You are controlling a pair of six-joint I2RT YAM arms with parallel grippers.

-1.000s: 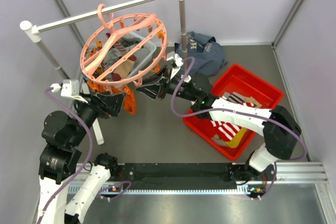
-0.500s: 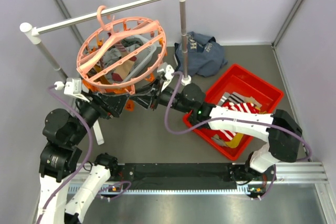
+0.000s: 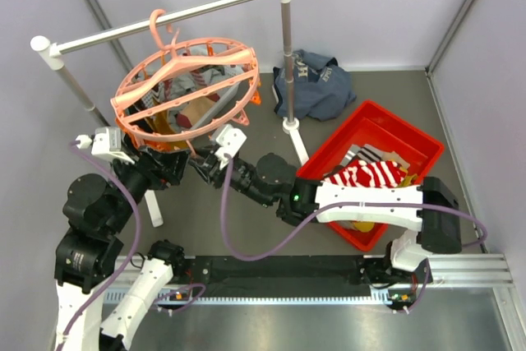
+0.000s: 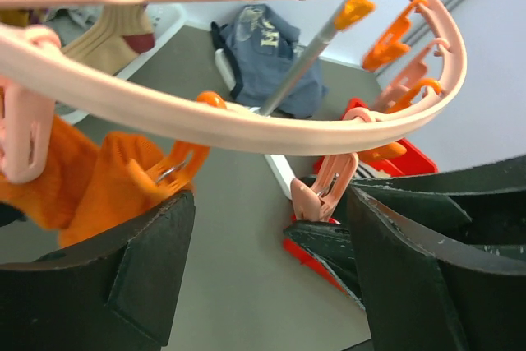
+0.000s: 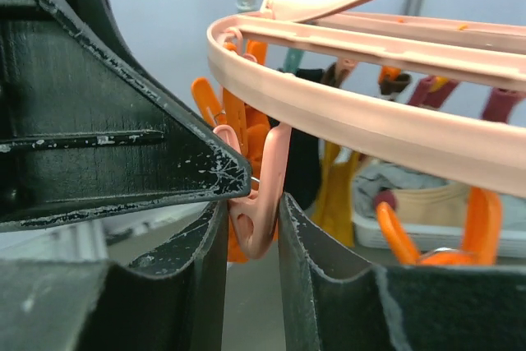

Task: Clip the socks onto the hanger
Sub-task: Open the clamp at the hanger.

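Orange sock (image 4: 82,178), soft & light, is clipped on hanger (image 3: 185,92) rim, left side; left gripper (image 4: 271,195) jaws are spread wide, empty. Stiff pink peg (image 5: 259,178) is pinched in right gripper (image 5: 251,203) jaws. Striped socks (image 3: 366,174) lie in red bin (image 3: 399,123), prob. best taken by cuff.

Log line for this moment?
right gripper: squeezing pink peg | left gripper: open at same peg | hanger: hooked on rail
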